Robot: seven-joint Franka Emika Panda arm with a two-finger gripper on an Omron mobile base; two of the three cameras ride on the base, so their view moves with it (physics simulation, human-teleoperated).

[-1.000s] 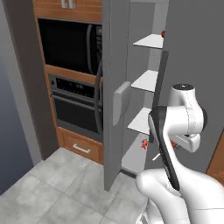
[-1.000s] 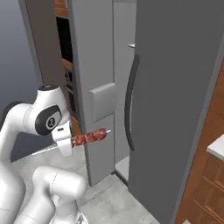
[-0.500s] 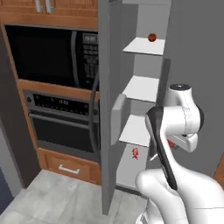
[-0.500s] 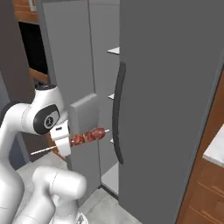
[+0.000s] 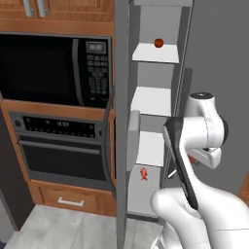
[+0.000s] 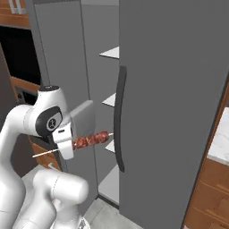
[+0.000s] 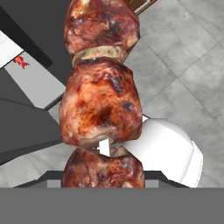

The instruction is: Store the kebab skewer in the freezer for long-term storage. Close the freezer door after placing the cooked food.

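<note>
Kebab skewer [image 6: 91,139] pinched in the tool [image 6: 68,144], just outside the freezer [image 5: 154,104].
No legible writing. Freezer door [image 5: 122,121] stands open beside it; a red-orange ball [image 5: 158,43] sits on an upper shelf.

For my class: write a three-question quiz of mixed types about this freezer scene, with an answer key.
1. True or false: the gripper is holding the skewer.
2. Multiple choice: where is the red ball? A) on the floor B) on an upper freezer shelf C) inside the microwave
3. Fill in: the freezer door is ____.

Key
1. True. In the right base view the skewer sticks out sideways from the gripper, meat pointing toward the fridge.
2. B. It sits on an upper white shelf.
3. Open. The shelves are exposed.
</note>
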